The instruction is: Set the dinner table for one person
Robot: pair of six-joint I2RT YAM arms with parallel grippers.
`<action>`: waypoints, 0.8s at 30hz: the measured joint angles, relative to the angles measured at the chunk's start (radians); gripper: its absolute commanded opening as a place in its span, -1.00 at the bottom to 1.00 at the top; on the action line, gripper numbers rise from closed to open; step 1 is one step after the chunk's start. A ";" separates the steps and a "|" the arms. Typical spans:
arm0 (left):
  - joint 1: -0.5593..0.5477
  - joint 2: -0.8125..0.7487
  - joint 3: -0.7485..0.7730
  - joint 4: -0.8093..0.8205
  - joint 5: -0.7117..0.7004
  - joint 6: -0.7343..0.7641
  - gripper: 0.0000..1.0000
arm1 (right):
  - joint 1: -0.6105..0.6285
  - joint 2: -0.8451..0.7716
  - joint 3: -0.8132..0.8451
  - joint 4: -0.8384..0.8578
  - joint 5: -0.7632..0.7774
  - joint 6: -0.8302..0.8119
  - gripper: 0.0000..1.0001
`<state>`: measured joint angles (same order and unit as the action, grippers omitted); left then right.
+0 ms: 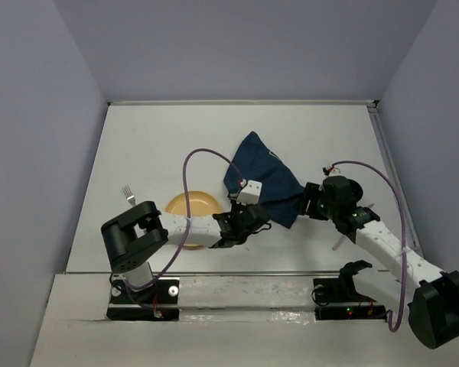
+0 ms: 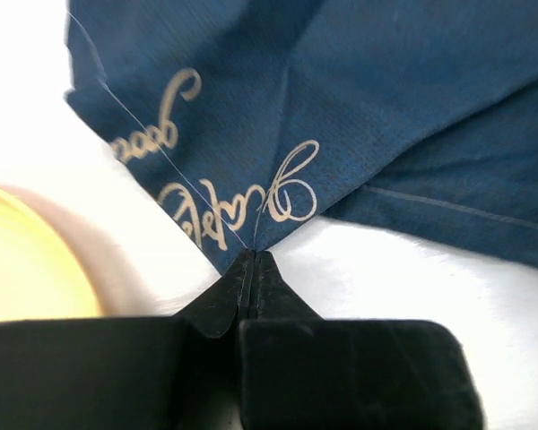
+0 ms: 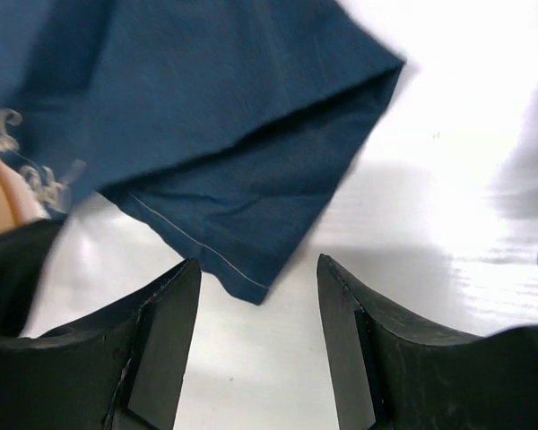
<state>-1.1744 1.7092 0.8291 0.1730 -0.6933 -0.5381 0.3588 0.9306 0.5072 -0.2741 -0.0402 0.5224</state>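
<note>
The placemat is dark blue woven cloth — matt, finely ribbed, with pale cursive lettering and a stitched hem. The dinner table is smooth, white and slightly glossy. The plate looks smooth and yellow. The fork is shiny metal — grey.

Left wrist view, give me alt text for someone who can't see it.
The left gripper is shut on a corner of a dark blue placemat with cream script lettering, over the dinner table. A yellow plate edges in at left.
</note>
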 measured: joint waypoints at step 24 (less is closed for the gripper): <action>0.090 -0.272 -0.085 0.073 0.027 0.075 -1.00 | 0.147 0.236 -0.066 0.123 0.011 0.150 -0.16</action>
<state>-1.0847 1.4368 0.7444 0.2459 -0.6666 -0.4629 0.5056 1.1664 0.4416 -0.1509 -0.0292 0.6720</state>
